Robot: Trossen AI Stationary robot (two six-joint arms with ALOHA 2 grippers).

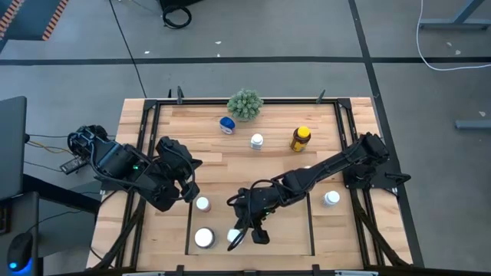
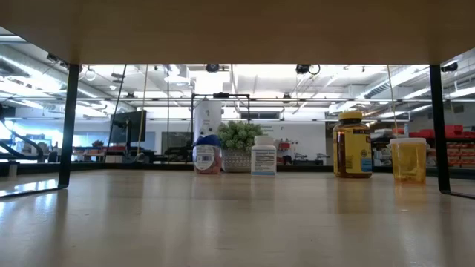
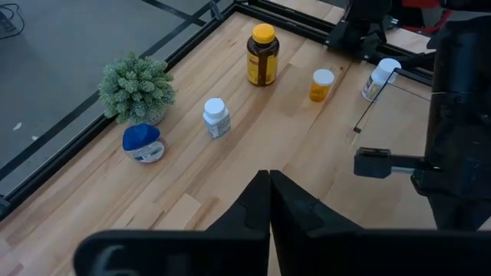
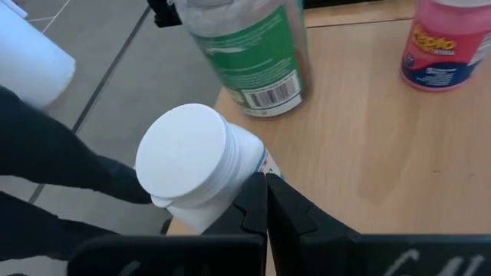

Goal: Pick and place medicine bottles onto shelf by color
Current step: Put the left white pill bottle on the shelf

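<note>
I operate from far away, and I start at the lower part of the high view. There the right pincer sits low in the centre, above the shelf, a raised board on thin black legs on the worktop. Its fingers are closed together and grip nothing. In the right wrist view a white-capped bottle leans tilted against the closed fingers, at the worktop edge. Behind it stand a green-label bottle and a pink bottle, both cut by the frame top.

In the high view, two white caps lie at the lower left of the shelf: one at the bottom and a smaller one just above it. The left pincer is at the middle left of the frame, near that smaller cap, closed and empty; the left wrist view shows its fingers pressed together.

At the right, a white bottle stands outside the shelf. Further up, in the upper centre, I see a white bottle, the amber bottle with yellow cap right of it, and the blue bottle standing left of it. The green plant ball is just beside the blue one, near the upper edge of the worktop.
</note>
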